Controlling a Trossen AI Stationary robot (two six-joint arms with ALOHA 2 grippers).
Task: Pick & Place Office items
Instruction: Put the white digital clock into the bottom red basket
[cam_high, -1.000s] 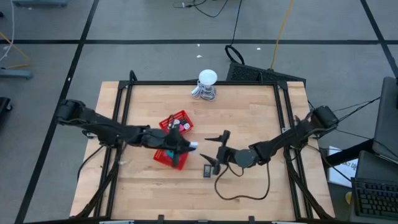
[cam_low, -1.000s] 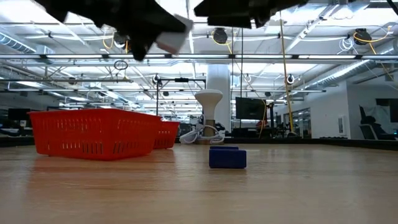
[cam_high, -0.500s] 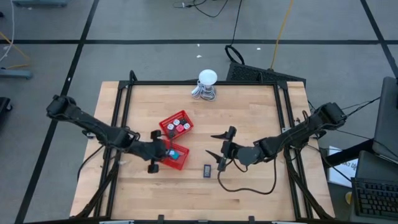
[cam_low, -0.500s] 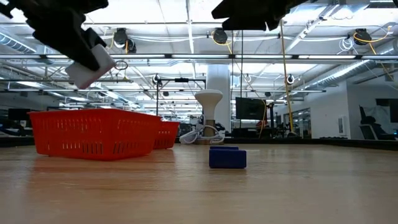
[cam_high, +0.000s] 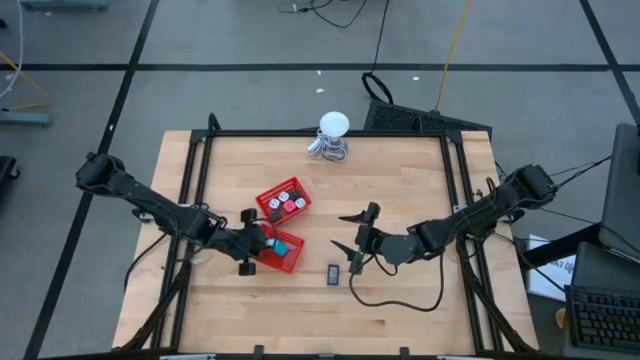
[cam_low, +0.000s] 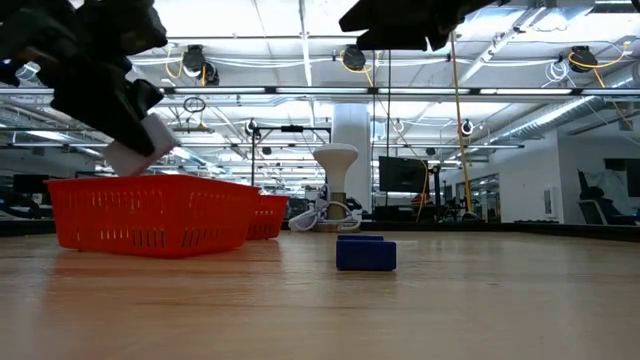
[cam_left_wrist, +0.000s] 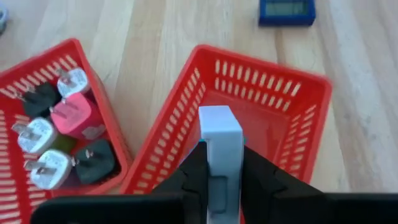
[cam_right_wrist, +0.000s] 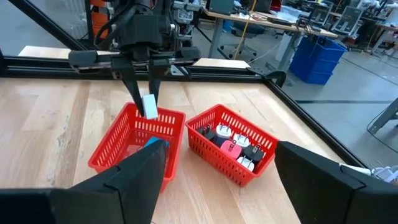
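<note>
- My left gripper (cam_left_wrist: 221, 171) has its fingers pressed on a pale blue block (cam_left_wrist: 219, 155), a slim upright piece held over the near red basket (cam_left_wrist: 298, 106).
- I see the far red basket (cam_left_wrist: 18, 74) holding pink, white and black plug pieces (cam_left_wrist: 71, 115).
- A dark blue item (cam_high: 333, 273) lies on the table (cam_high: 400, 180), apart from both baskets.
- My right gripper (cam_right_wrist: 217, 171) hangs spread wide, empty, near it.

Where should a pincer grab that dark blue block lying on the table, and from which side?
Come straight down on the dark blue block and close across its narrower width. It lies flat and alone on the table, clear of the baskets, with both long sides exposed.
</note>
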